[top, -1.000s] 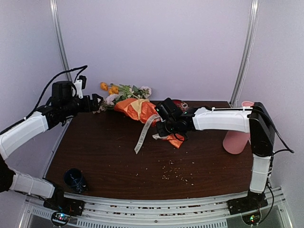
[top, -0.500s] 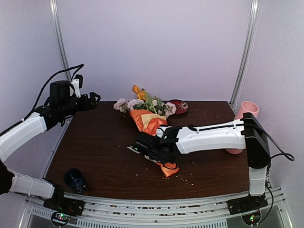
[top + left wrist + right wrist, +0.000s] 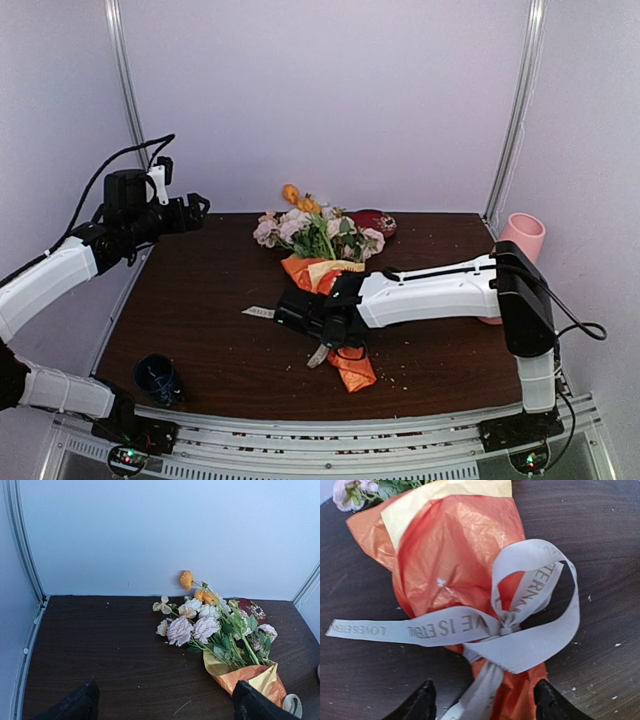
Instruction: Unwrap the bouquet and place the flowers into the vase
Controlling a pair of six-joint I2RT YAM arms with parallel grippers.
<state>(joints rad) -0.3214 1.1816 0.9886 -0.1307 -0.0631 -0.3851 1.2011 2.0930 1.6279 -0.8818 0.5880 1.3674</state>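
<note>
One dark blue cup (image 3: 158,378) stands near the bench's (image 3: 200,300) front left corner. Mid-bench, the right fingers (image 3: 422,704) hang apart over the one bouquet's (image 3: 318,240) ribbon bow (image 3: 510,625), its blooms pointing away. Farther back are one red dish (image 3: 376,222), one pink vase (image 3: 522,235) at the right, and the raised left fingers (image 3: 75,705), apart.

Left claw (image 3: 165,695) raised, spread wide; right claw (image 3: 482,700) low, parted.
</note>
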